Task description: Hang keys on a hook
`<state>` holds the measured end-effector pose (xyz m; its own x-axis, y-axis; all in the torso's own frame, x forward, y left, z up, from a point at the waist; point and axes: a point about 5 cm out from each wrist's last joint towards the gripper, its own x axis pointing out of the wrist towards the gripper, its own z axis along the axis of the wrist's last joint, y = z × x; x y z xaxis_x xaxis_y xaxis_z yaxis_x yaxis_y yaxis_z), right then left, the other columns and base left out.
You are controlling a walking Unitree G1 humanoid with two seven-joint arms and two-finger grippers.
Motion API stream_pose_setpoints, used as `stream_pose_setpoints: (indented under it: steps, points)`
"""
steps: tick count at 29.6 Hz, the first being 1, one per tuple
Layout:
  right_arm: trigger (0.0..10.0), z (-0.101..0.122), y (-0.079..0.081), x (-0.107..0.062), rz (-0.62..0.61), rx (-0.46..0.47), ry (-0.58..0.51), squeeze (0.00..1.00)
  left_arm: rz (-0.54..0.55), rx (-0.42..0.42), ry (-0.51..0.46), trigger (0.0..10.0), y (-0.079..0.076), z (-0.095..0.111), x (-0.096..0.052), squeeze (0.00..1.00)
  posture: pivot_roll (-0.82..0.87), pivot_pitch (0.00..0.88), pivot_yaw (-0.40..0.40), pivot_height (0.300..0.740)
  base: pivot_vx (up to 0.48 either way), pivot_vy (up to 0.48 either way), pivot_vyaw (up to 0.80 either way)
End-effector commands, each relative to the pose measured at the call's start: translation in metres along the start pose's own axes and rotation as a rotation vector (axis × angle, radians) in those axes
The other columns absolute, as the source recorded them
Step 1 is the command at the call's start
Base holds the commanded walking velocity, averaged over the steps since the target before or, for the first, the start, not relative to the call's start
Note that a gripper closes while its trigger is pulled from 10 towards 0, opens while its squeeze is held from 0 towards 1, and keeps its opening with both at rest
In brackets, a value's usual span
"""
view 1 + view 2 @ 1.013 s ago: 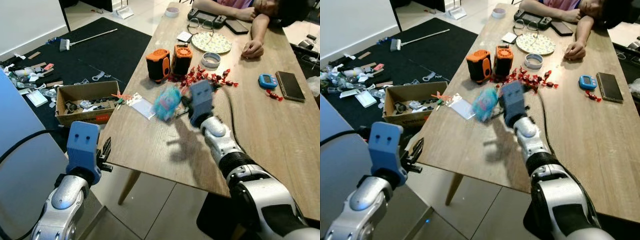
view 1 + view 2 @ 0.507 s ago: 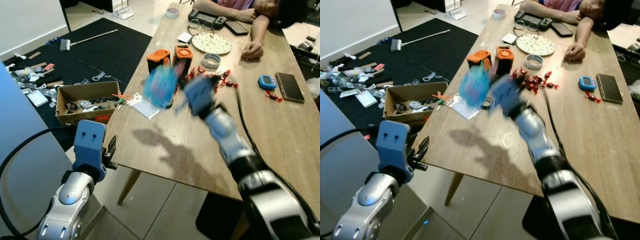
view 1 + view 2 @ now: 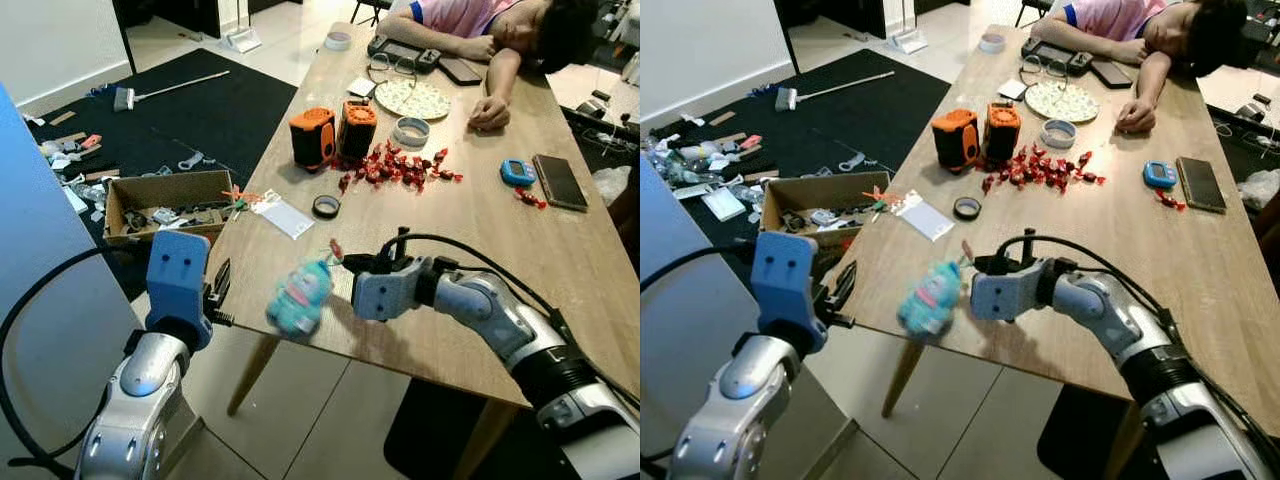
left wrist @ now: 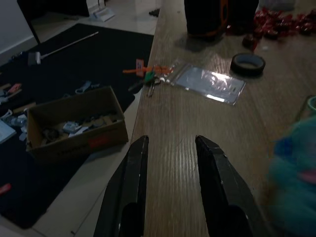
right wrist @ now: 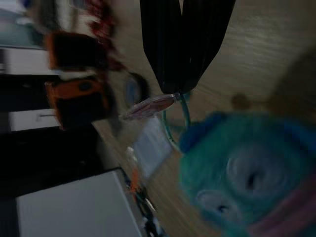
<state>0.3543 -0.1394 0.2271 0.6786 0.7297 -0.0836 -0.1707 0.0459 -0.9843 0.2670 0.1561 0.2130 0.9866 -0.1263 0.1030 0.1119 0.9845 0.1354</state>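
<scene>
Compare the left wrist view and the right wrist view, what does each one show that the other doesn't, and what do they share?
Left wrist view: the open left gripper, the brown cardboard box of clutter on the black rug, and the clear plastic sleeve lying on the table.

Right wrist view: the right gripper shut on the ring of the fluffy teal plush keychain, with a pink tag beside the ring.

Both: the wooden table, the black tape roll, the orange and black devices, and that plush, a blur in the left wrist view.
</scene>
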Motion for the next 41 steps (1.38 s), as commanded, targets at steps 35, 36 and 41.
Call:
stream_pose_setpoints:
  steps: [35, 36, 41]
  points:
    - [10.0, 0.016, -0.017, 0.009, -0.778, 1.493, -0.108, 0.0, -0.041, -0.106, -0.007, 10.0, -0.013, 0.001, 0.003, 0.0, 0.2, 0.146, -0.056, 0.74, 0.0, 0.0, 0.0]
    - [10.0, 0.016, -0.017, 0.009, -0.778, 1.493, -0.108, 0.0, -0.041, -0.106, -0.007, 10.0, -0.013, 0.001, 0.003, 0.0, 0.2, 0.146, -0.056, 0.74, 0.0, 0.0, 0.0]
    - [10.0, 0.017, -0.01, 0.01, -0.636, 0.921, 0.087, 0.0, -0.034, -0.061, -0.019, 10.0, -0.013, 0.0, 0.002, 0.0, 0.21, 0.146, -0.06, 0.74, 0.0, 0.0, 0.0]
